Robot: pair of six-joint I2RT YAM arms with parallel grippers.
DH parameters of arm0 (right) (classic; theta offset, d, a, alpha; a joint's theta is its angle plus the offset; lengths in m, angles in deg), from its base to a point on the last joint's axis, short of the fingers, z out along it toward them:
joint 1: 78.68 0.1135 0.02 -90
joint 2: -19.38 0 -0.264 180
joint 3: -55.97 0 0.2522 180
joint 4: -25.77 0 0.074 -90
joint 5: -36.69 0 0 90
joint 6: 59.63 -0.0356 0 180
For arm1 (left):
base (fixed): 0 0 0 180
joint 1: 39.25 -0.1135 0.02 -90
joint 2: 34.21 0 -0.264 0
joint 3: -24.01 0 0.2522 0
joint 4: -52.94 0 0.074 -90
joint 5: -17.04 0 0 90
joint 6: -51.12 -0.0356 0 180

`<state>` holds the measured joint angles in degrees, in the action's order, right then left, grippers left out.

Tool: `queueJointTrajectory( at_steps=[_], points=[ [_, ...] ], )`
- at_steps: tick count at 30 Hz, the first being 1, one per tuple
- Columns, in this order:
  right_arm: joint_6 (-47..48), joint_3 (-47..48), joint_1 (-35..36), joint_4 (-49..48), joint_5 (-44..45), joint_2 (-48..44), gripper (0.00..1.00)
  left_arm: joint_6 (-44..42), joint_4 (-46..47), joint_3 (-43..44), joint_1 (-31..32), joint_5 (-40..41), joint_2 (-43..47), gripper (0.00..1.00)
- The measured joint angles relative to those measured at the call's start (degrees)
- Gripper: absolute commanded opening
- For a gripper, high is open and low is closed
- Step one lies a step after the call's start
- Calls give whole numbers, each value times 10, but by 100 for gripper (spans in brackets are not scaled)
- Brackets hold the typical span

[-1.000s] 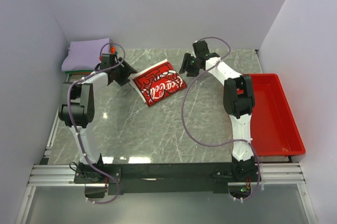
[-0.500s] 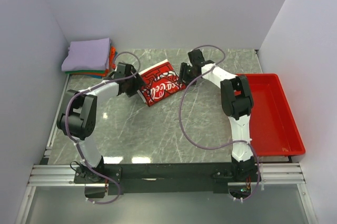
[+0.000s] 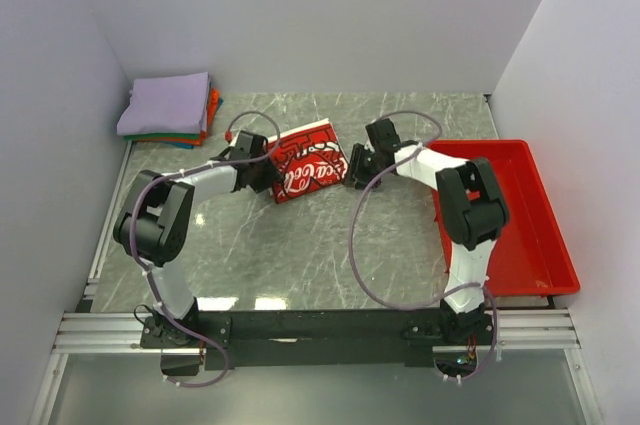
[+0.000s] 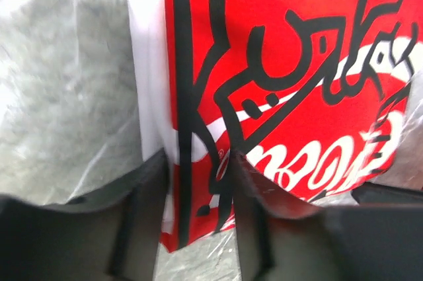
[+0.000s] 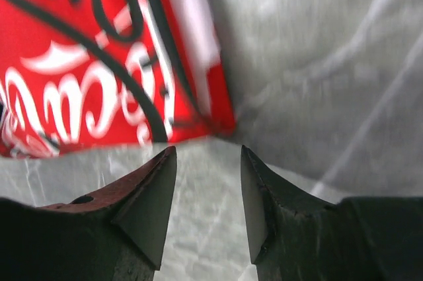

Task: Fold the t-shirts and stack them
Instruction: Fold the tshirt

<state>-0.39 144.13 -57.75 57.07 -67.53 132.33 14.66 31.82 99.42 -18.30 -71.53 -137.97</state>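
Observation:
A folded white t-shirt (image 3: 306, 158) with a big red print facing up lies at the middle back of the table. My left gripper (image 3: 268, 173) is at its left edge. In the left wrist view its jaws (image 4: 199, 159) stand open with the shirt's near corner (image 4: 284, 82) between them. My right gripper (image 3: 352, 167) is at the shirt's right edge. It is open and empty (image 5: 208, 152) over bare table, with the shirt's corner (image 5: 79, 63) just ahead of the fingertips. A stack of folded t-shirts (image 3: 165, 105), lavender on top, sits at the back left.
A red plastic tray (image 3: 520, 215) stands along the right side of the marble table (image 3: 300, 255). Walls close in the back and both sides. Purple cables loop from both arms over the table.
Both grippers have come in and down from the back to the printed shirt's left and right edges. The shirt has turned slightly and lies squarer.

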Motion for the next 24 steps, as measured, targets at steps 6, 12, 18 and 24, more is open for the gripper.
queueJointTrajectory(
  at_steps=[6,12,18,24],
  points=[
    [-16,-106,6,-29,-9,-87,48,2,29,-40,18,0,10,25],
    [-24,-157,7,-46,0,-156,50,2,38,-82,25,0,42,8],
    [-4,-120,8,-44,24,-147,55,1,43,-90,26,-1,47,4],
    [34,1,8,-48,43,-64,58,0,52,-96,22,-5,47,4]
  ],
)
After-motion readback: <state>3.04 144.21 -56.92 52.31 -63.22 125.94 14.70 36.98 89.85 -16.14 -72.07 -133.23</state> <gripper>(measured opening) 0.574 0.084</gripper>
